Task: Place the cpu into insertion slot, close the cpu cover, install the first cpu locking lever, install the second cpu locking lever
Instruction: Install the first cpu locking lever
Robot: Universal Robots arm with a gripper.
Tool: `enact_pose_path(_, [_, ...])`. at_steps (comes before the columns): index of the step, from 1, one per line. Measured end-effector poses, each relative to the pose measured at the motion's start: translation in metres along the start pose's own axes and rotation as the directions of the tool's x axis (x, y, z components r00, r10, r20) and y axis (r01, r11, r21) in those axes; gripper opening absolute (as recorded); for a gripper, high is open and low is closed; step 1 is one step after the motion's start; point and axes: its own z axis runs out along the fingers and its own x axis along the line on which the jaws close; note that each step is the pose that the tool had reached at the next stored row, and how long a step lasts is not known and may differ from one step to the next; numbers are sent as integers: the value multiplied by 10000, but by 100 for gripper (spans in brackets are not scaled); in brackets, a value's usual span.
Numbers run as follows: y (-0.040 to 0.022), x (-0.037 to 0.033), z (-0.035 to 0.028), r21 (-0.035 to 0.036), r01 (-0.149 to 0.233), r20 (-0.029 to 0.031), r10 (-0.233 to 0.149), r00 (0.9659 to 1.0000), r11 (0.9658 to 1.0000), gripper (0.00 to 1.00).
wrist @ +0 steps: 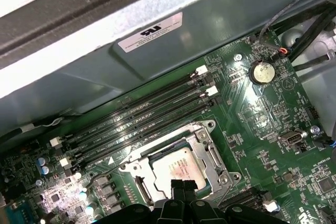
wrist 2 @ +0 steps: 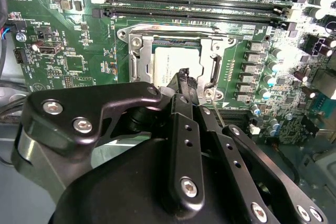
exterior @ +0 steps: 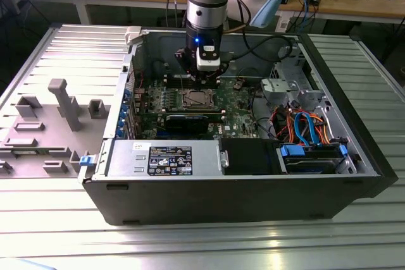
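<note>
Hovering just above the insertion slot [wrist 2: 176, 66], the gripper [wrist 2: 185, 80] has its fingertips pressed together and holds nothing, tips poised over the cpu [wrist: 179, 170], which already sits in the socket with the cpu cover [wrist: 207, 150] lying flat around it, presumably so the frame stays seated. Long memory slots [wrist: 142, 119] run just beside the socket, a coin battery [wrist: 262, 72] sits farther off, and the case wall [exterior: 253, 42] hems the arm in.

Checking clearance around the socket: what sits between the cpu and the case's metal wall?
In the first wrist view, the long black memory slots run between the cpu and the case wall, with the cover's frame edging the chip.
</note>
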Motion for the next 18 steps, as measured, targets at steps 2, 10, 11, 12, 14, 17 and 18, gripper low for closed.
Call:
enact_pose_path(2, [0, 0, 0, 0, 16, 0, -16, 10000, 10000, 11])
enact_pose_path(10, [0, 0, 0, 1, 107, 1, -107, 9999, 9999, 11])
enact_pose_path(11, [0, 0, 0, 2, 116, 2, -116, 9999, 9999, 11])
enact_pose_path(12, [0, 0, 0, 1, 125, 1, -125, 9999, 9999, 11])
enact_pose_path(14, [0, 0, 0, 2, 146, 2, -146, 9999, 9999, 11])
enact_pose_path(17, [0, 0, 0, 2, 175, 2, -175, 9998, 9998, 11])
enact_pose_path(18, [0, 0, 0, 2, 184, 2, -184, 9998, 9998, 11])
